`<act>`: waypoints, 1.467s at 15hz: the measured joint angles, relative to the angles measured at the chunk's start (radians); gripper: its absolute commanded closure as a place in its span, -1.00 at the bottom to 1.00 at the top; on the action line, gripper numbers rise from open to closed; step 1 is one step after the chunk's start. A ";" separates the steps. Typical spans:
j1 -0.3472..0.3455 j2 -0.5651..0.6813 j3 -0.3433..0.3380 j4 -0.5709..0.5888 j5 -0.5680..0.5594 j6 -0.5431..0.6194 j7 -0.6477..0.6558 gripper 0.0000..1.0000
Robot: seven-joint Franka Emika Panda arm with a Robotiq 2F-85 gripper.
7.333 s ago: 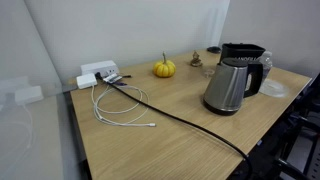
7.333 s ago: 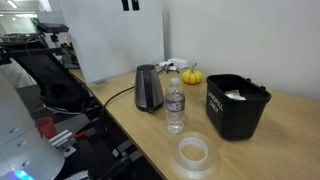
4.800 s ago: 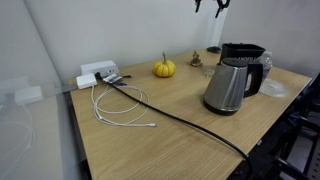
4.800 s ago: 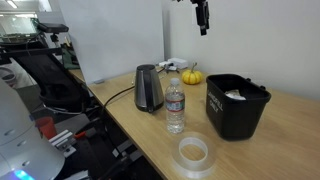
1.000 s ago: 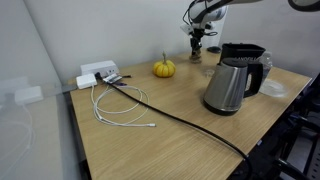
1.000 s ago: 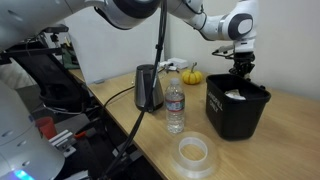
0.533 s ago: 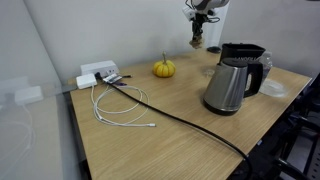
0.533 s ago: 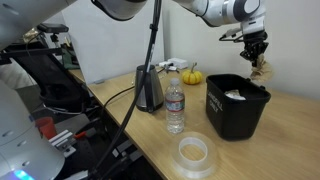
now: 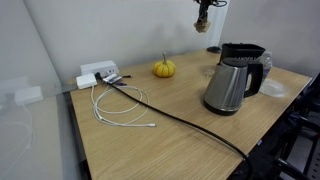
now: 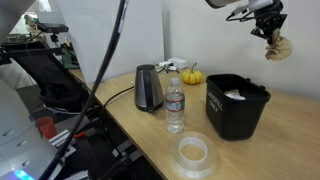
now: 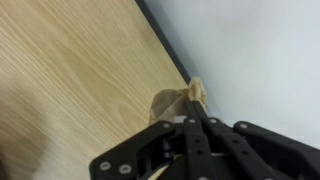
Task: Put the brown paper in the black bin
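The gripper (image 10: 268, 32) hangs well above the black bin (image 10: 237, 112), its jaws drawn narrow and pinched on the brown paper (image 10: 280, 46). The crumpled wad juts from the fingertips, clear of every surface.

In an exterior view the gripper (image 9: 202, 16) and the brown paper (image 9: 201, 25) sit high above the black bin (image 9: 243, 50) and off to one side of its rim. In the wrist view the gripper (image 11: 190, 120) enters from the lower edge, and the brown paper (image 11: 178, 101) is clamped just beyond the closed fingers (image 11: 200, 135). Behind it lie the wooden table (image 11: 70, 70), the table's dark edge and a pale wall.

The wad does not yet stand directly over the bin's opening.

The bin rests on the table (image 10: 290, 145) with something pale inside. A steel kettle (image 9: 227, 86) stands just beside the bin, and a small pumpkin (image 9: 164, 68) lies near it. A water bottle (image 10: 175, 104) is near the bin, with a roll of tape (image 10: 193, 153) nearby.
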 measured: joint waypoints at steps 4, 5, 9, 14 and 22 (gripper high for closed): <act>0.033 -0.145 -0.015 -0.174 -0.032 0.013 -0.012 1.00; 0.045 -0.184 -0.023 -0.223 -0.052 0.018 -0.013 1.00; 0.081 -0.338 -0.055 -0.434 -0.160 0.019 -0.014 1.00; 0.089 -0.540 -0.051 -0.741 -0.252 0.030 -0.031 1.00; 0.079 -0.815 -0.031 -1.206 -0.290 0.164 -0.073 1.00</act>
